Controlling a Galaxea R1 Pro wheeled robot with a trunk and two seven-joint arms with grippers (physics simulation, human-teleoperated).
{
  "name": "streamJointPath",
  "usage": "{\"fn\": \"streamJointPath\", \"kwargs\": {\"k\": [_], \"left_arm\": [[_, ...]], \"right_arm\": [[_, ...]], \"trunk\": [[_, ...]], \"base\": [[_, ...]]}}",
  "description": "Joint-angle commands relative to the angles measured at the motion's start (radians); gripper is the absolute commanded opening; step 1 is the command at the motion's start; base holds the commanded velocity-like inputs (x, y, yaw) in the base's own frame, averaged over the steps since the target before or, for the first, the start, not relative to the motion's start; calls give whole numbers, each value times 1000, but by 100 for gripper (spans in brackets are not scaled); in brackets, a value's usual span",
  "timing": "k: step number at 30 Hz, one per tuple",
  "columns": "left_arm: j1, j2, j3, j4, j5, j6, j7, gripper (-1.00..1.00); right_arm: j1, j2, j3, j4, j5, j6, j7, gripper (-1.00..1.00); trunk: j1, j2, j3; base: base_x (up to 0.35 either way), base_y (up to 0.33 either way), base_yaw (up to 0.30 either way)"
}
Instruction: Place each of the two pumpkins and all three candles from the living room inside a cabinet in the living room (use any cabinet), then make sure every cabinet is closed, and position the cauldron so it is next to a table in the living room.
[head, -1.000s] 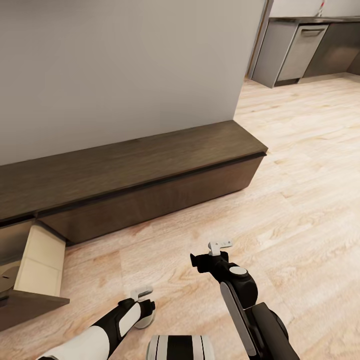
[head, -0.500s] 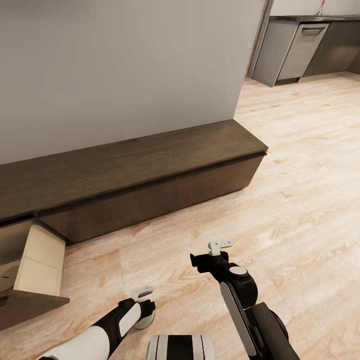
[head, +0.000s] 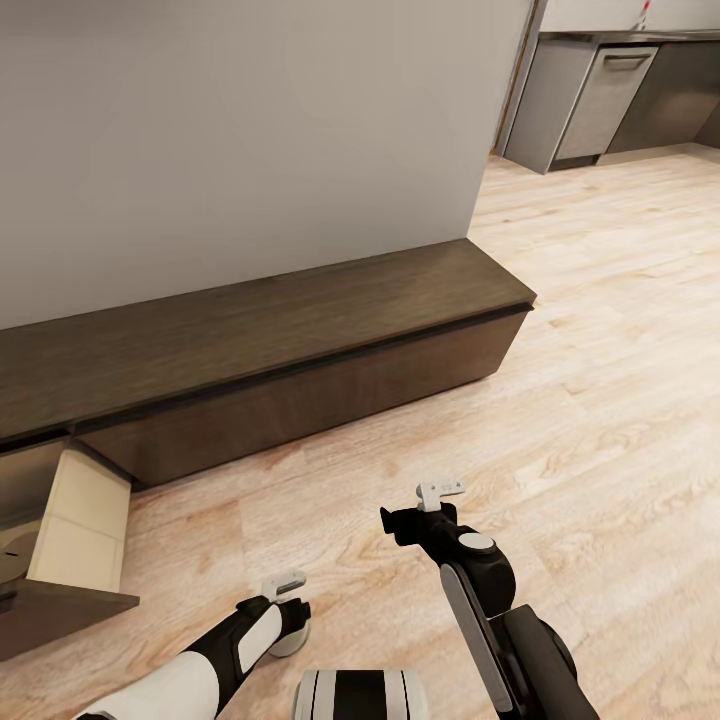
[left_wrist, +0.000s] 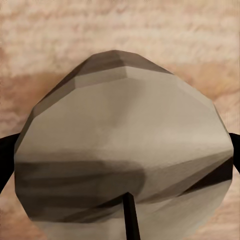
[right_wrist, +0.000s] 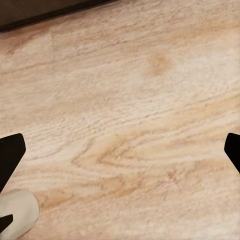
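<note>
- Currently the left gripper (head: 285, 612) is carrying a candle (left_wrist: 125, 155), its fingers clamped on either side of the grey-beige body; in the head view the candle is showing as a pale round shape just under the wrist.
- Low over the wooden floor (head: 560, 400), the right gripper (head: 438, 497) is holding nothing, its dark fingertips standing wide apart at the edges of the right wrist view.
- Ahead, the long dark-brown cabinet (head: 300, 350) is running along the grey wall (head: 250, 130), and one drawer (head: 75, 520) with a pale wood interior is standing pulled out at the far left of the head view.
- Something round is lying inside that drawer, but too little is showing to name it.
- Likely risks: the candle is sitting well apart from the open drawer, so releasing it here would be dropping it on the floor, where it could roll.
- Swinging the left arm across could be knocking the drawer's front panel or side wall.
- Forgetting to shut the drawer would be leaving the task unfinished.
</note>
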Motion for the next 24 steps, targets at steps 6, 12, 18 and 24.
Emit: {"fn": "streamJointPath", "kwargs": {"k": [6,12,18,24], "left_arm": [[0,2,-8,-3,8,5,7,-100],[0,2,-8,-4,8,5,7,-100],[0,2,-8,-4,8,5,7,-100],[0,4,-8,-5,8,5,15,-100]], "right_arm": [[-1,0,1,-1,-11,3,-10,100],[-1,0,1,-1,-11,3,-10,100],[-1,0,1,-1,-11,3,-10,100],[-1,0,1,-1,-11,3,-10,100]], "trunk": [[-2,1,15],[-5,2,38],[-7,3,61],[-10,5,84]], "base": [[0,0,0],[0,0,0],[0,0,0],[0,0,0]]}}
